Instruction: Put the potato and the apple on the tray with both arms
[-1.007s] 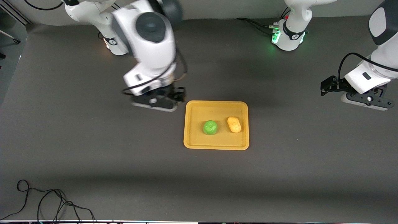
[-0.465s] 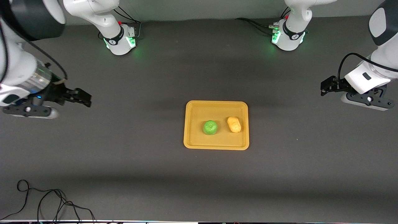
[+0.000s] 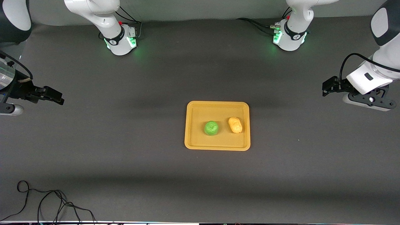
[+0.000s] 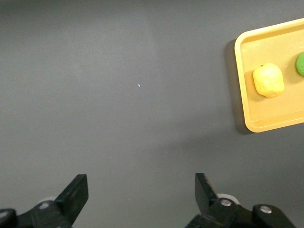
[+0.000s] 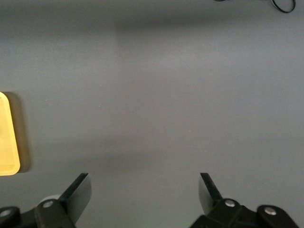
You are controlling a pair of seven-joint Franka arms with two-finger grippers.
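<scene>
Potato (image 3: 235, 124) and apple (image 3: 211, 128) lie side by side on the tray (image 3: 217, 145) — well apart from both sets of jaws. Left gripper (image 4: 141, 194) and right gripper (image 5: 145, 190) hover wide open, holding nothing, over bare table (image 3: 125, 156) at either end; placing looks done — nothing left to grasp.

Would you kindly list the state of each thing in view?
Round green apple: resting on tray.
Tan oval potato: resting on tray, beside apple.
Yellow-orange plastic tray: flat on table.
Left gripper: open, empty.
Right gripper: open, empty.
</scene>
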